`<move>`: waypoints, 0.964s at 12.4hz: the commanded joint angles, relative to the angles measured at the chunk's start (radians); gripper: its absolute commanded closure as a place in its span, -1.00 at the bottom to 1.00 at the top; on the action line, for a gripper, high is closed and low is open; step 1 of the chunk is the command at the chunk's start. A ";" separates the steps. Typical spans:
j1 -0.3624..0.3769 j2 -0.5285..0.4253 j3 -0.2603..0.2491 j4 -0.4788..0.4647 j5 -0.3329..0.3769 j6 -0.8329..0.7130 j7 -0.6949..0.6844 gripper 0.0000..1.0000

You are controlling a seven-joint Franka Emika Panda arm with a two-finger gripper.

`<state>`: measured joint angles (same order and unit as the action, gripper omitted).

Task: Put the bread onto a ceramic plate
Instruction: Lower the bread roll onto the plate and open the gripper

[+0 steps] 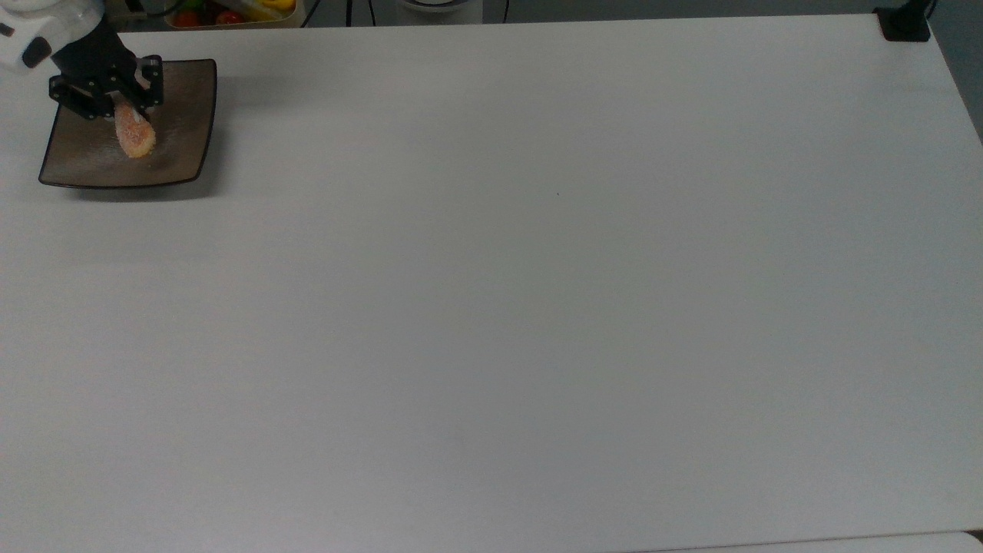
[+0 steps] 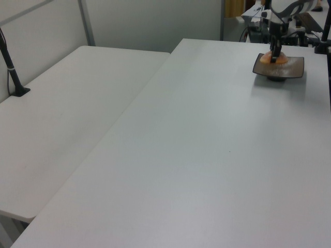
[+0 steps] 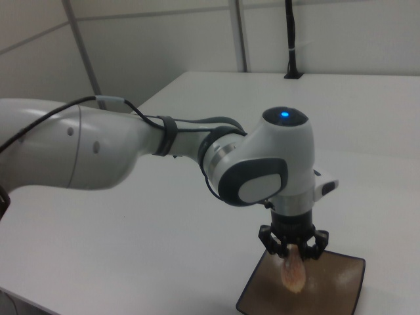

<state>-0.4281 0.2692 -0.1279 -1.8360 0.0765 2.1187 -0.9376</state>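
Observation:
The square brown ceramic plate (image 1: pixel 180 115) sits at the top view's far left corner of the white table; it also appears in the left view (image 2: pixel 292 67) and the right view (image 3: pixel 335 282). The orange-brown bread (image 1: pixel 134 137) hangs lengthwise over the plate's middle, its lower end close to or touching the dish. My gripper (image 1: pixel 115 104) is shut on the bread's upper end. The right view looks at the bread (image 3: pixel 293 272) dangling below my gripper (image 3: pixel 293 252); in the left view the bread (image 2: pixel 267 59) lies low over the plate under my gripper (image 2: pixel 274 56).
A container with colourful items (image 1: pixel 230 11) stands just beyond the table's far edge near the plate. A black clamp (image 1: pixel 905 23) grips the top view's far right corner. A second white table (image 2: pixel 67 119) adjoins at the left view's left.

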 commanded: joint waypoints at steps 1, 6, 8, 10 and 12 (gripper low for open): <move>-0.006 0.036 -0.015 -0.003 -0.009 0.052 -0.018 0.85; -0.003 0.035 -0.026 -0.023 -0.009 0.044 -0.013 -1.00; 0.003 0.032 -0.026 -0.019 -0.007 0.040 -0.001 -1.00; 0.009 0.013 -0.024 -0.019 0.000 0.026 0.000 -1.00; 0.012 -0.017 -0.015 -0.011 0.005 -0.023 0.000 -1.00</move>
<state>-0.4322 0.3105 -0.1457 -1.8378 0.0764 2.1496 -0.9378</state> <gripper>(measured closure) 0.013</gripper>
